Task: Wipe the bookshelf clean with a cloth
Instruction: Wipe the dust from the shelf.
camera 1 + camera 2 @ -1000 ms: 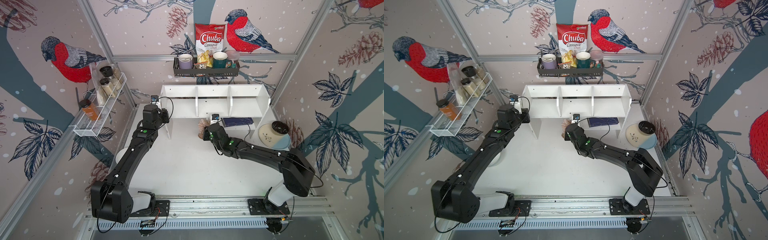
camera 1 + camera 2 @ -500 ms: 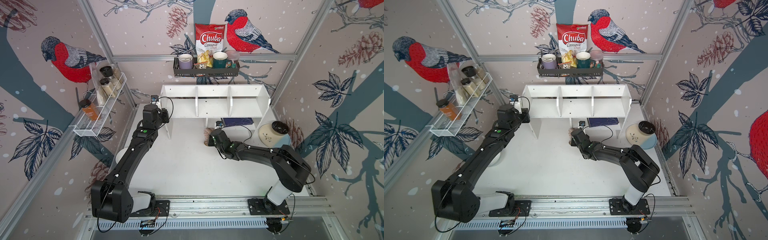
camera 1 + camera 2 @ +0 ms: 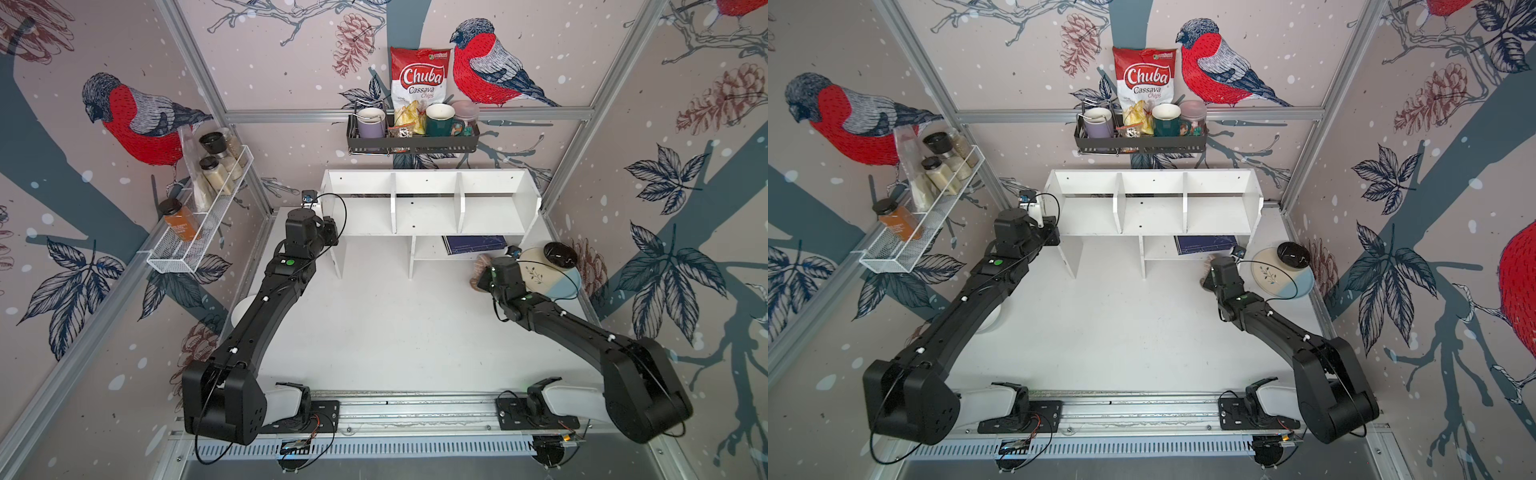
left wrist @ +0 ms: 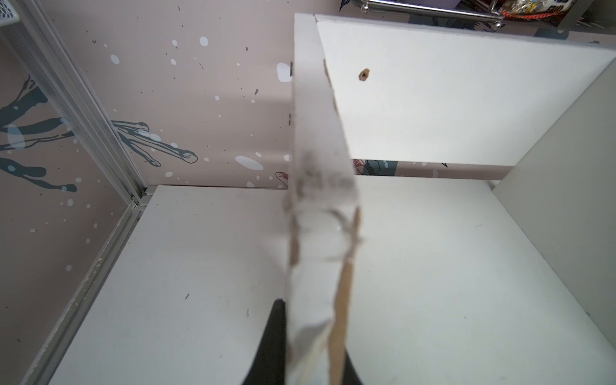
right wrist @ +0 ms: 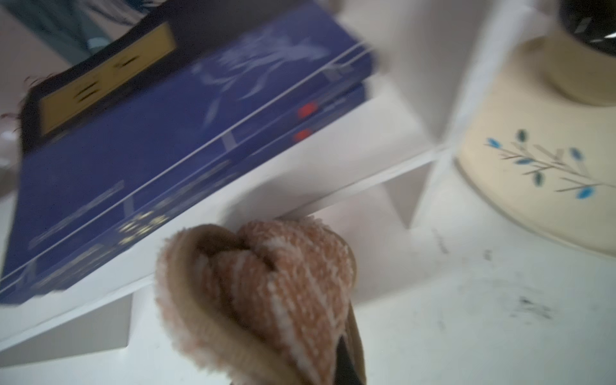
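Surface (image 3: 395, 324) white, scuffed. Nearest: right gripper (image 3: 485, 277), jaws clenched on small tan-beige fabric cloth with white stripes (image 3: 479, 266), bunched into a wad. Cloth sits just in front of the right end of the lower shelf (image 3: 430, 252), beside the round cream plate with leaf sprig (image 3: 540, 276); contact with the shelf edge cannot be told. Further back: left gripper (image 3: 332, 232), jaws clamped on the left end panel of the wide white wooden bookshelf (image 3: 428, 216). Two dark blue books (image 3: 473, 244) lie flat on the lower shelf.
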Tool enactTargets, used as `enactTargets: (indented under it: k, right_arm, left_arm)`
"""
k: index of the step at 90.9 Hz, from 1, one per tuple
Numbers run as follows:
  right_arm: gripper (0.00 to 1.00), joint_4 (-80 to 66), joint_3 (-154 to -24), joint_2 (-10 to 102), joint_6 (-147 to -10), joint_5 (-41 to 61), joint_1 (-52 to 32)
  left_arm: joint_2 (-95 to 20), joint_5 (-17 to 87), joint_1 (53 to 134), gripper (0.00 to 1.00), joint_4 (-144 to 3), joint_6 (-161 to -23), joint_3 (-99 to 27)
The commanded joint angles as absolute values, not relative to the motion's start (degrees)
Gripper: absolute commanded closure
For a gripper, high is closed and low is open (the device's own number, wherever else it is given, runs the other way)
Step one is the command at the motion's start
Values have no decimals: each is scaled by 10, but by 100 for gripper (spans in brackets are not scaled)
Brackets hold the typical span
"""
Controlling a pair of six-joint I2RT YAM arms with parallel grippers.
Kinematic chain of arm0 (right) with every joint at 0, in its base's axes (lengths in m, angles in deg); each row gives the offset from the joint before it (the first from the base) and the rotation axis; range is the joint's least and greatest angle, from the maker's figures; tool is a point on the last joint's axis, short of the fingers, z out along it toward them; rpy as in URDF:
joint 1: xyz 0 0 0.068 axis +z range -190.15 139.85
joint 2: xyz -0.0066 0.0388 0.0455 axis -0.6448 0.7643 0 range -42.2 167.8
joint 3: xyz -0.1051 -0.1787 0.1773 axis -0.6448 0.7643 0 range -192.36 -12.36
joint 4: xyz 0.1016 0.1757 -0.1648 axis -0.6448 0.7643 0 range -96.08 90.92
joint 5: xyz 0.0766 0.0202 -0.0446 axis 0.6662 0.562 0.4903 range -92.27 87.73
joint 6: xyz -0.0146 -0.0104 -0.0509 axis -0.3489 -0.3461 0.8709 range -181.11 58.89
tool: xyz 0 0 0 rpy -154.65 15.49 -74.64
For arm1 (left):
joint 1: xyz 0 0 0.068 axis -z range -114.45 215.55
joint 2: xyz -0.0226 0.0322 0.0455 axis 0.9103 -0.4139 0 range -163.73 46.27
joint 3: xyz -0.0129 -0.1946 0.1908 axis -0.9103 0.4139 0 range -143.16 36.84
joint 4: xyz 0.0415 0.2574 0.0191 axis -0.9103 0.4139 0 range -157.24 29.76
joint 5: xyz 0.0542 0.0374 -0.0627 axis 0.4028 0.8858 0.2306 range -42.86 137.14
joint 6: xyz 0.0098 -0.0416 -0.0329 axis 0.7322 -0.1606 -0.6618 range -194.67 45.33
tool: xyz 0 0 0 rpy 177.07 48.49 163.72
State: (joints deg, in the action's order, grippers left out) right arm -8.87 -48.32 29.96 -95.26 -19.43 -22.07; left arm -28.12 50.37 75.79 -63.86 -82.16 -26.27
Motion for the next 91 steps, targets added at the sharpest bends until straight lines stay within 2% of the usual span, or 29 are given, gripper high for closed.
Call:
enactTargets:
  k: [1,20,28,55,60,65,72,76,79,84,91]
  right_arm:
    - [100,-10,-502,263,-930,-154,-270]
    - [100,139,-600,127,-877,-212,-227]
    - [100,192,-672,115,-872,-197,-220]
    - [100,307,-931,301,-856,-145,-223]
    - [97,336,-972,347,-864,-143,-231]
    - [85,354,-1007,386,-872,-129,-239]
    - [64,369,-1038,425,-874,-114,-239]
    - [43,377,-1048,437,-875,-117,-236]
    - [33,383,-1053,442,-874,-119,-233]
    - [25,386,-1051,441,-873,-128,-228]
    - [21,376,-1032,421,-869,-142,-218]
  left_arm:
    - [-281,445,755,100,-644,-891,-261]
    - [-282,442,755,100,-644,-892,-261]
    - [-285,438,755,100,-646,-896,-261]
    - [-284,440,755,100,-645,-894,-259]
    - [-283,440,755,100,-646,-893,-258]
    - [-284,440,755,100,-646,-893,-258]
    - [-284,439,755,100,-646,-894,-258]
    - [-285,439,755,100,-645,-894,-258]
    - [-284,439,755,100,-645,-895,-258]
    - [-284,438,756,100,-646,-899,-258]
    - [-285,433,756,100,-648,-903,-259]
